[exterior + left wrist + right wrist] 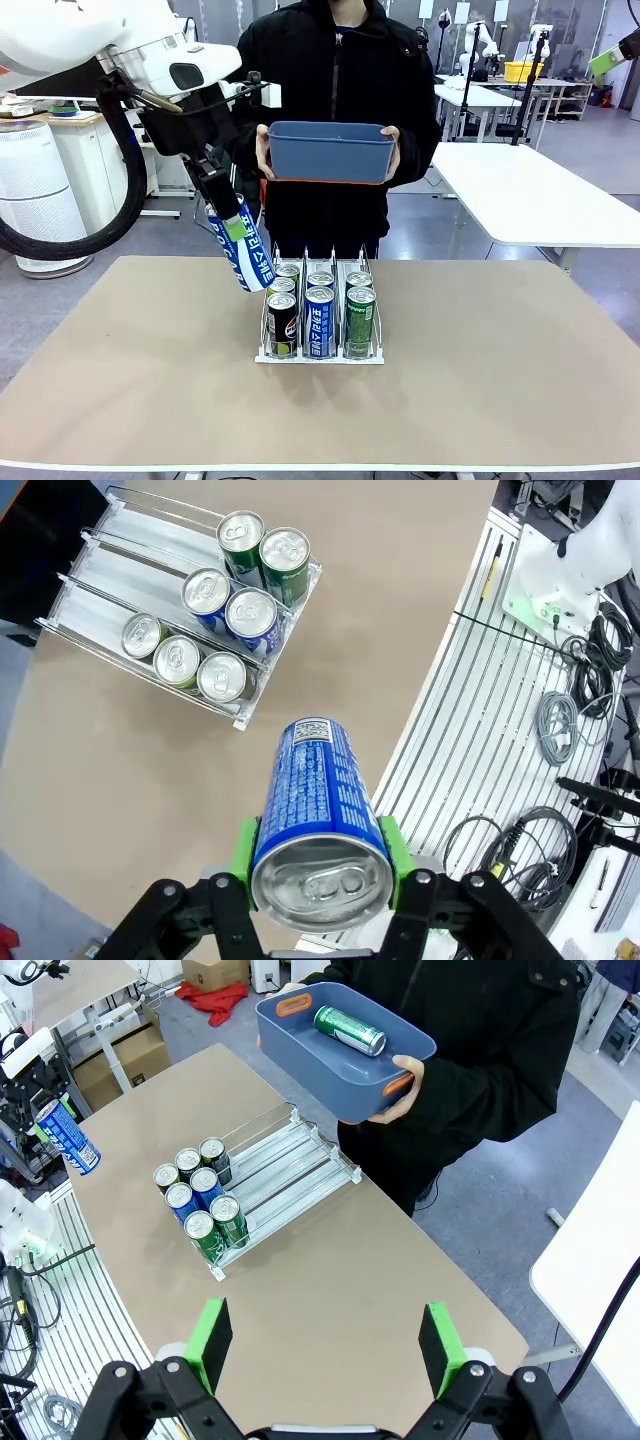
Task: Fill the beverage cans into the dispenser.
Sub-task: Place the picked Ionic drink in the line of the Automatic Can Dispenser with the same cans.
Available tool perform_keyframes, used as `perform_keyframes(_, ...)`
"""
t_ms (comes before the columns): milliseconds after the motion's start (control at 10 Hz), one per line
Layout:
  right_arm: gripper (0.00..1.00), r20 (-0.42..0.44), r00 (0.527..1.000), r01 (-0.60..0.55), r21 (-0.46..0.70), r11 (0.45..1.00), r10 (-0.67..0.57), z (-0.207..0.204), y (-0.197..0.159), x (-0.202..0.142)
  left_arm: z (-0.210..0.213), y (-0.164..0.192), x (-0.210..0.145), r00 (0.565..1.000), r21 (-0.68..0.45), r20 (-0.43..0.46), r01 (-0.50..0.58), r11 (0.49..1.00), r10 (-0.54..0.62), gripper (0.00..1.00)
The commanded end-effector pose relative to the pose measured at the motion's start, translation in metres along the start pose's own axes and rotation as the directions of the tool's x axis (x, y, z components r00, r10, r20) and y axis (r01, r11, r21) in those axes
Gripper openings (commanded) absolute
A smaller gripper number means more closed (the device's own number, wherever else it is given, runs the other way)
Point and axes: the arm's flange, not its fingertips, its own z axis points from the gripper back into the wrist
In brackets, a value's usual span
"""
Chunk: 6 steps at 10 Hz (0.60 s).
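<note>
Left claw (318,865): clamping tilted blue can (310,780). Right claw (325,1335): wide, empty. Risk: tilted can may clip dispenser (320,359), toppling stocked cans (320,305).

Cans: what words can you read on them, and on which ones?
"포카리스웨트": down the front blue can in the dispenser.
"포카리 스웨트" and "POCA", rest hidden: on the held blue can in the left pincer.
White lettering on the front green can: too small to read.
Round logo on the front black can: unreadable.
Fine print on the held blue can, left wrist view: too small.
</note>
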Motion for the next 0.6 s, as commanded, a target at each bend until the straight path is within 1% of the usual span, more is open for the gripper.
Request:
perform_keyframes(0, 1.00, 0.004, 1.000, 0.004, 0.013, 1.000, -0.004, -0.001, 0.002, 0.001, 0.005, 0.007, -0.003, 1.000, 0.013, 0.013, -0.021, 1.000, 0.020, 0.57)
perform_keyframes(400, 1.00, 0.004, 1.000, 0.004, 0.013, 1.000, -0.004, -0.001, 0.002, 0.001, 0.002, 0.006, -0.003, 1.000, -0.001, 0.007, -0.013, 1.000, 0.013, 0.57)
perform_keyframes(500, 1.00, 0.004, 1.000, 0.004, 0.013, 1.000, -0.004, -0.001, 0.002, 0.001, -0.012, 0.002, 0.010, 0.998, 0.039, -0.061, -0.024, 0.999, 0.026, 0.57)
